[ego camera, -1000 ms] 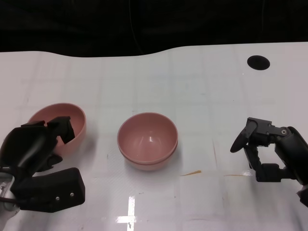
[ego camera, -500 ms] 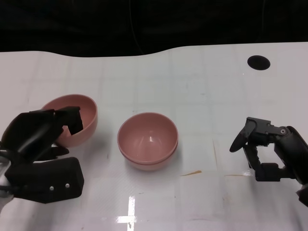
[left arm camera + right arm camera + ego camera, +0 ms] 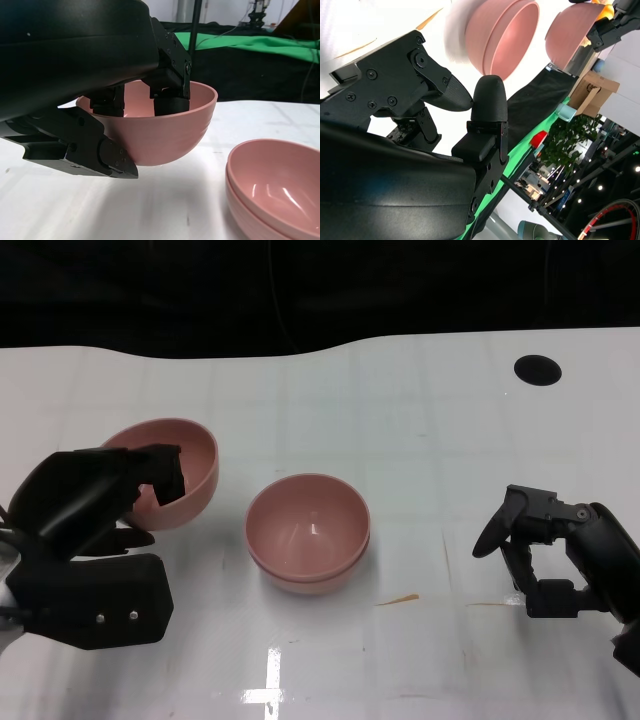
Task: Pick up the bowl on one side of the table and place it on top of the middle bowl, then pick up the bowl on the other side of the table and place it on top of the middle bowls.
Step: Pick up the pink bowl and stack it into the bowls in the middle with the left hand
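My left hand (image 3: 95,502) grips a pink bowl (image 3: 178,470) by its rim and holds it lifted above the table, left of the middle. In the left wrist view the held bowl (image 3: 165,130) hangs clear of the tabletop with fingers (image 3: 167,95) inside the rim. The middle stack of two pink bowls (image 3: 307,530) stands at the table's centre, to the right of the held bowl; the stack (image 3: 280,190) also shows in the left wrist view. My right hand (image 3: 550,550) hovers above the table at the right, fingers nearly shut, holding nothing.
A dark round hole (image 3: 537,368) marks the white table (image 3: 420,440) at the far right. A small yellowish streak (image 3: 398,599) lies right of the stack. Black cloth lies beyond the table's far edge.
My left hand has raised the pink bowl and carried it up and to the right, toward the middle stack. The right hand has barely moved.
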Motion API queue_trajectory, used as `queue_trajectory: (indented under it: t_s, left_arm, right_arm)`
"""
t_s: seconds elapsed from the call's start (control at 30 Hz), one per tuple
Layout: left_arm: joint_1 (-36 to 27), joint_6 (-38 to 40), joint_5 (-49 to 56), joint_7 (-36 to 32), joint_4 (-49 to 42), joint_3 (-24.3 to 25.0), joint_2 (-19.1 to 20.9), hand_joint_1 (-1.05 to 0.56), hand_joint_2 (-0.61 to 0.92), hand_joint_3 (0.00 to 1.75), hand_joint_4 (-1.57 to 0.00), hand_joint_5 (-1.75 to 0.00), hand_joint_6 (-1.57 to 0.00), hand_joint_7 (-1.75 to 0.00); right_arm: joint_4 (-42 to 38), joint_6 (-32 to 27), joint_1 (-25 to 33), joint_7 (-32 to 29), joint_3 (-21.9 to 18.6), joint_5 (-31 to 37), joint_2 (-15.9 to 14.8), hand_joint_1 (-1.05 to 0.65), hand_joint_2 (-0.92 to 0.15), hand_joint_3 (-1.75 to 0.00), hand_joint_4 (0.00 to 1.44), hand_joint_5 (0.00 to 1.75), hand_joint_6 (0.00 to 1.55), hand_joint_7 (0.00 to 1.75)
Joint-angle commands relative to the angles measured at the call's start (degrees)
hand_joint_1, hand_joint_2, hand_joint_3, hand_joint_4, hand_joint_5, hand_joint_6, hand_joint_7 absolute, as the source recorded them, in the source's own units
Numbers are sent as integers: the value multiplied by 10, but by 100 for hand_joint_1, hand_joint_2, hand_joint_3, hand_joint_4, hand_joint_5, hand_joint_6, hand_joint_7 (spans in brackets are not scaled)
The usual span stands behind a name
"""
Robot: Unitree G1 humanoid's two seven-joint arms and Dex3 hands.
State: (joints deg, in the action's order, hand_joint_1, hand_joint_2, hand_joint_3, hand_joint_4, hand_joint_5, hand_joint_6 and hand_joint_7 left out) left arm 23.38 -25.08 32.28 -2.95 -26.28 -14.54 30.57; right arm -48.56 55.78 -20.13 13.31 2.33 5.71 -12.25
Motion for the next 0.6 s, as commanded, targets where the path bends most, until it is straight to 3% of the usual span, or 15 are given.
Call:
queue_trajectory:
  t_s: [0.03,0.13,0.33,0.6]
  left_arm:
    - [13,0,2,14,15,6,13,9,87,17,-73,-175,-67,-157]
    - [17,-3,3,19,21,5,12,8,86,18,-72,-175,-71,-149]
    - [38,-20,8,32,29,-2,9,7,84,18,-70,-175,-62,-163]
    - [49,-26,10,44,53,-5,-1,11,83,15,-74,-175,-73,-149]
  right_arm:
    - [-4,-2,-5,-5,-2,1,-3,-9,-52,-124,90,175,78,150]
    - [-5,-1,-5,-7,-2,3,-4,-9,-52,-124,90,175,78,150]
    - [-8,0,-6,-8,-2,2,-3,-9,-52,-124,90,175,79,150]
    - [-14,1,-8,-9,-1,4,-3,-8,-52,-125,90,175,78,150]
